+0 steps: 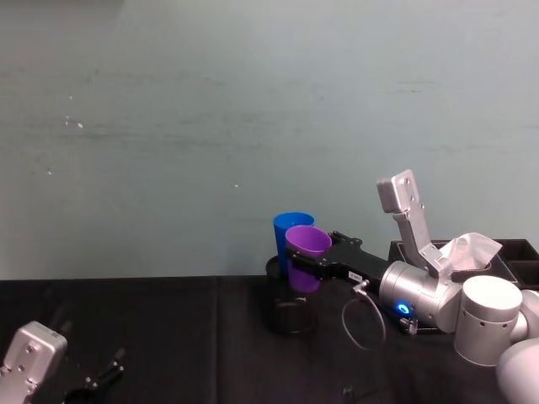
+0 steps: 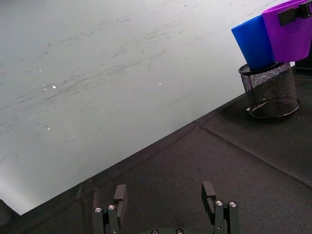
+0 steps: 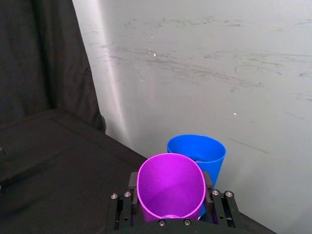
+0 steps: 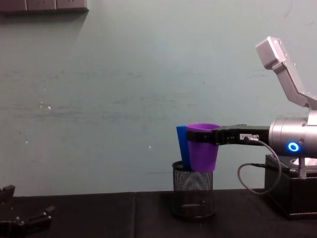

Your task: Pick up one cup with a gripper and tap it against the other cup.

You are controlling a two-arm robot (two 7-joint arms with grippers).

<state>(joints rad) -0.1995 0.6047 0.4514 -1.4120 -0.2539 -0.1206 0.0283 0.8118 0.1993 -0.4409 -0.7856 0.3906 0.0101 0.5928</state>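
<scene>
My right gripper (image 1: 312,263) is shut on the purple cup (image 1: 305,251), holding it upright in the air by its rim, above the black mesh pen holder (image 1: 290,316). The blue cup (image 1: 287,225) stands tilted inside that holder, just behind the purple one. In the chest view the purple cup (image 4: 203,152) overlaps the blue cup (image 4: 182,146), and their sides look pressed together. From the right wrist the purple cup (image 3: 170,187) sits between the fingers, with the blue cup (image 3: 202,151) right beyond it. My left gripper (image 2: 165,191) rests open and parked low at the table's left.
The mesh pen holder (image 4: 193,196) stands on the black tablecloth near the pale wall. A black box (image 1: 505,252) with white tissue in it sits at the right, behind my right arm. A cable loops under the right wrist.
</scene>
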